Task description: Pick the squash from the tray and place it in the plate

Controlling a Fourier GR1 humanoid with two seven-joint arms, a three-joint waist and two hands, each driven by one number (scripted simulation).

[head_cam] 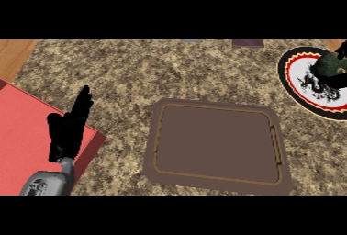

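Left robot hand [68, 124] down front, straight-fingered, resting over red mat [27, 137], holding nothing. Squash [331, 64] already on plate [293, 85], well off tray [217, 142]. Right robot hand [338, 81] seemingly beside it, grip impossible to tell. Best bet: release gently, lift straight up.

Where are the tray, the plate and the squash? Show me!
tray [217, 144]: head view, on its bare brown floor.
plate [284, 73]: head view, on its left rim.
squash [331, 64]: head view, on its dark green top, over the plate.
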